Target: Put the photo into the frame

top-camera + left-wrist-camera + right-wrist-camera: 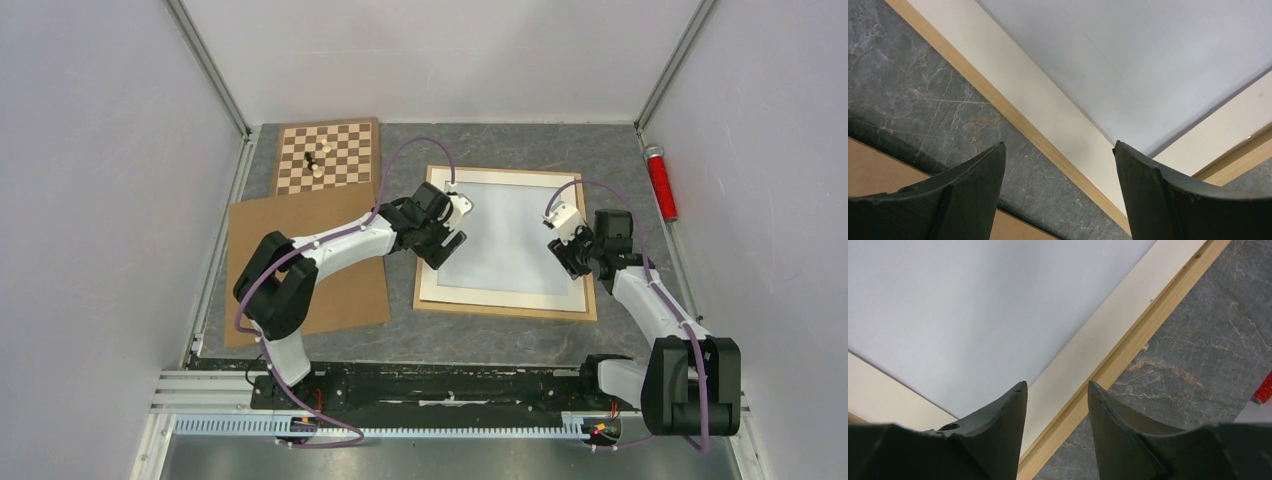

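Now the frame (500, 313) lies flat, long axis left-right (slightly skewed); left hand (1058, 145), right hand (1057, 384) open.

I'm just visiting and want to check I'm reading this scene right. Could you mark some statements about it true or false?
1. The light wooden picture frame lies flat on the grey stone-patterned table. True.
2. The left gripper holds the brown cardboard board. False: it is open and empty, above the frame's near left corner.
3. A few chess pieces stand on the checkered wooden chessboard. True.
4. The red cylinder lies inside the frame. False: it lies by the table's right edge, apart from the frame.
5. A plain pale sheet fills the frame's middle, inside a cream border. True.
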